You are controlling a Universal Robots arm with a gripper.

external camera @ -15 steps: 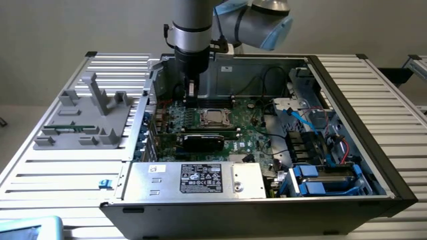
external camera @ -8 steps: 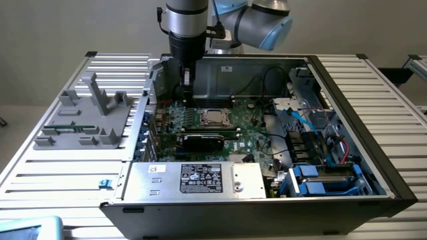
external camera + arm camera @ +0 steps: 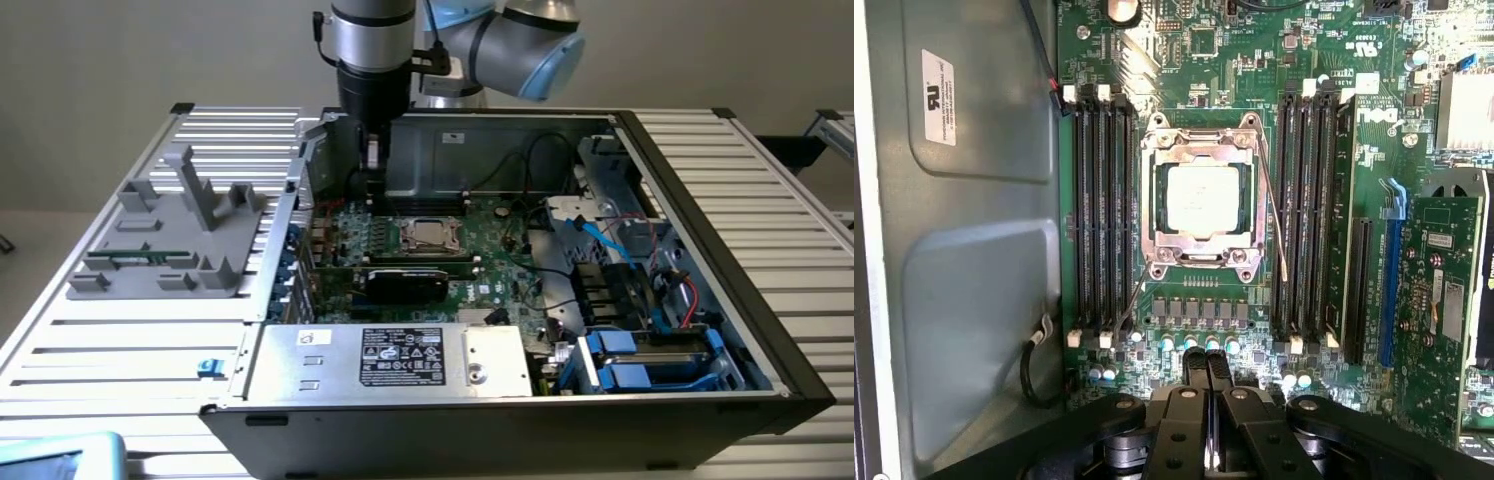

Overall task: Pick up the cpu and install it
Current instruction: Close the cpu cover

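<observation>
Slatted metal table [image 3: 134, 345] underneath everything, and the open computer case [image 3: 507, 440] is laid flat on top of it.

So, the cpu [image 3: 1202, 197]: it's seated flat inside the socket frame [image 3: 1201, 148], silver top facing up, boxed in on all four sides by the metal bracket. A thin wire lever [image 3: 1274, 215] is run along one side of that frame. Dark memory slots [image 3: 1104, 210] are lined up on both sides of the socket, all of it mounted on the green motherboard [image 3: 1204, 60].

The gripper [image 3: 1207, 365] is held over the board, off to one side of the socket and clear of the chip. Its fingers are pressed together and nothing is pinched between them. In the exterior view the gripper [image 3: 372, 175] is hung inside the case near the back wall, on the exterior view's left of the cpu [image 3: 430, 234].

Further out, a black expansion card [image 3: 407, 283] is slotted in just in front of the socket. A silver power supply [image 3: 400, 358] with a white label is fitted along the near edge. Blue drive bays [image 3: 641, 360] are stacked at the exterior view's right. A grey plastic fixture [image 3: 174, 235] is parked on the table, at the exterior view's left of the case.
</observation>
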